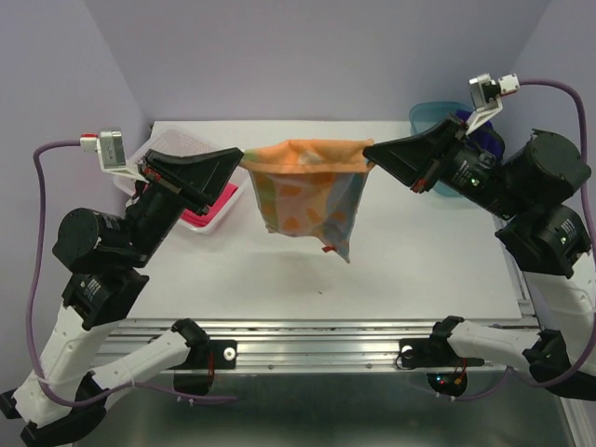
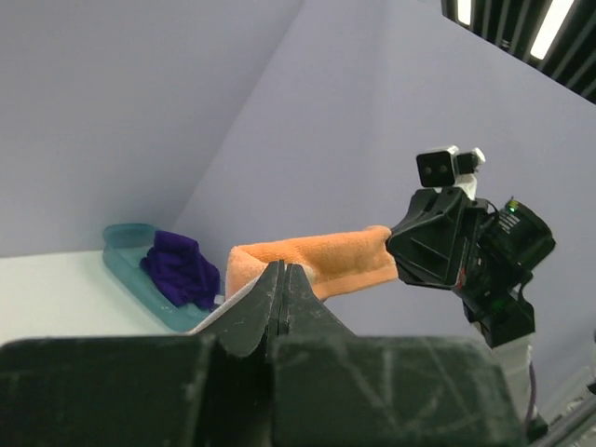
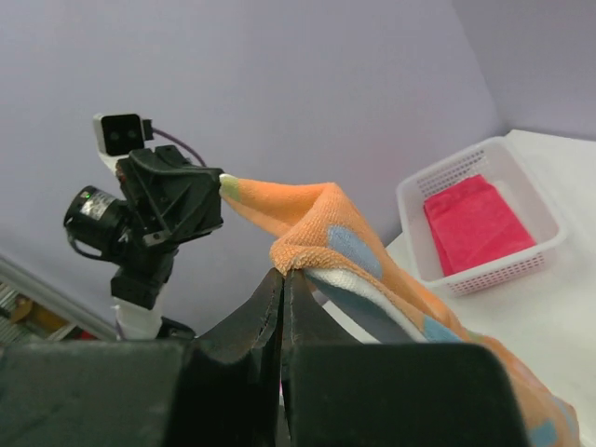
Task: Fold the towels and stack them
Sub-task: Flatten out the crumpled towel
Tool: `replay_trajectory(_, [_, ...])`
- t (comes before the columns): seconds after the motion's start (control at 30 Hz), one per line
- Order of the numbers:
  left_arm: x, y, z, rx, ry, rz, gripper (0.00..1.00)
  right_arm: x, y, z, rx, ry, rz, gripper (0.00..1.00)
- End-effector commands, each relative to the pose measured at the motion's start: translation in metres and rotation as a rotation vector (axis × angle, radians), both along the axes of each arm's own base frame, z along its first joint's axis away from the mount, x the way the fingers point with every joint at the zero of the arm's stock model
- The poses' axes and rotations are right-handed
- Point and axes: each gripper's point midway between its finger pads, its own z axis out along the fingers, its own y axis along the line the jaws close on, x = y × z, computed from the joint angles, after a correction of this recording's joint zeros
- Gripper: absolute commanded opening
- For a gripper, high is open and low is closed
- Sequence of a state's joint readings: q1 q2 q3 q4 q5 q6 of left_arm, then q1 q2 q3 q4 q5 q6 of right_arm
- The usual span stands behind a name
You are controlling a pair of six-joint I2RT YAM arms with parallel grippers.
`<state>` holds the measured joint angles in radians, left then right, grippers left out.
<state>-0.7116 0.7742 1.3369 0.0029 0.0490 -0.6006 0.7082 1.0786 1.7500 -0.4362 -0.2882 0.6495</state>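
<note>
A: Where's the orange towel [image 1: 303, 186]?
B: Up over the table [image 1: 428, 270] — left gripper [image 1: 240, 158] and right gripper [image 1: 366, 155] each clamped on a top corner, top edge pulled taut between them.

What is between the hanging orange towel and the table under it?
Nothing visible. The orange towel, held by the left gripper and right gripper, hangs over bare table; the basket sits to its left, the tray to its right.

The stretched towel [image 1: 307, 186] hangs over the table [image 1: 419, 261] middle, left gripper [image 1: 240, 158] at its nine o'clock, right gripper [image 1: 368, 154] at three. The basket [image 1: 177, 135] at ten holds a second towel [image 1: 209, 209]; the tray [image 1: 428, 112] at two seemingly holds a third towel [image 2: 177, 265].
</note>
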Motion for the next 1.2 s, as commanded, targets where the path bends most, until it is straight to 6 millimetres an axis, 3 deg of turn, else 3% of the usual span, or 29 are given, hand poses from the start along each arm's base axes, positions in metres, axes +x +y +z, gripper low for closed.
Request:
replay_trajectory(0.0, [-0.035,-0.002,0.018,-0.044,-0.062,-0.141,0.0,-0.039,-0.009,0.024,0.09,-0.039,0.114,0.01])
replay_trajectory(0.17, [-0.046,0.0,0.015,-0.059,-0.063,-0.182,0.0,-0.044,-0.014,0.014,0.098,-0.015,0.115,0.01])
replay_trajectory(0.27, [-0.035,-0.004,0.003,-0.049,-0.031,-0.158,0.0,-0.03,-0.022,0.003,0.095,-0.004,0.021,0.01])
replay_trajectory(0.33, [-0.024,-0.011,-0.008,-0.033,-0.004,-0.146,0.0,-0.006,-0.035,-0.005,0.084,0.002,-0.131,0.01])
replay_trajectory(0.47, [0.034,-0.023,-0.056,0.007,0.133,0.011,0.0,0.054,-0.057,-0.052,0.028,0.091,-0.451,0.01])
replay_trajectory(0.5, [0.046,-0.022,-0.065,0.017,0.157,0.06,0.0,0.075,-0.065,-0.074,-0.002,0.13,-0.562,0.01])
replay_trajectory(0.57, [0.07,-0.02,-0.082,0.035,0.209,0.154,0.0,0.097,-0.07,-0.091,-0.038,0.144,-0.667,0.01])
replay_trajectory(0.63, [0.106,-0.027,-0.111,0.098,0.264,0.239,0.0,0.127,-0.074,-0.117,-0.102,0.167,-0.801,0.01])
replay_trajectory(0.7, [0.13,-0.025,-0.124,0.117,0.289,0.294,0.0,0.153,-0.076,-0.14,-0.159,0.188,-0.902,0.01])
replay_trajectory(0.73, [0.156,-0.024,-0.142,0.149,0.324,0.33,0.0,0.164,-0.074,-0.148,-0.17,0.185,-0.922,0.01])
replay_trajectory(0.77, [0.169,-0.024,-0.15,0.159,0.337,0.338,0.0,0.174,-0.075,-0.155,-0.183,0.192,-0.928,0.01])
replay_trajectory(0.8, [0.181,-0.024,-0.153,0.16,0.338,0.337,0.0,0.197,-0.079,-0.172,-0.216,0.217,-0.927,0.01])
replay_trajectory(0.87, [0.206,-0.024,-0.162,0.173,0.345,0.32,0.0,0.224,-0.086,-0.189,-0.192,0.257,-0.902,0.01])
replay_trajectory(0.9, [0.229,-0.029,-0.185,0.208,0.388,0.322,0.0,0.242,-0.095,-0.2,-0.189,0.271,-0.881,0.01])
replay_trajectory(0.97, [0.253,-0.029,-0.184,0.219,0.384,0.32,0.0,0.272,-0.094,-0.222,-0.207,0.281,-0.868,0.01])
replay_trajectory(1.0, [0.273,-0.035,-0.208,0.253,0.42,0.313,0.0,0.283,-0.096,-0.229,-0.224,0.285,-0.843,0.01])
replay_trajectory(1.03, [0.283,-0.038,-0.213,0.263,0.425,0.303,0.0,0.301,-0.094,-0.26,-0.274,0.334,-0.834,0.01])
replay_trajectory(1.07, [0.306,-0.036,-0.224,0.274,0.446,0.322,0.0,0.314,-0.095,-0.251,-0.252,0.309,-0.805,0.01])
replay_trajectory(1.13, [0.324,-0.037,-0.233,0.283,0.458,0.308,0.0,0.334,-0.096,-0.268,-0.257,0.342,-0.776,0.01])
replay_trajectory(1.17, [0.333,-0.042,-0.228,0.279,0.448,0.276,0.0,0.348,-0.097,-0.293,-0.279,0.387,-0.763,0.01])
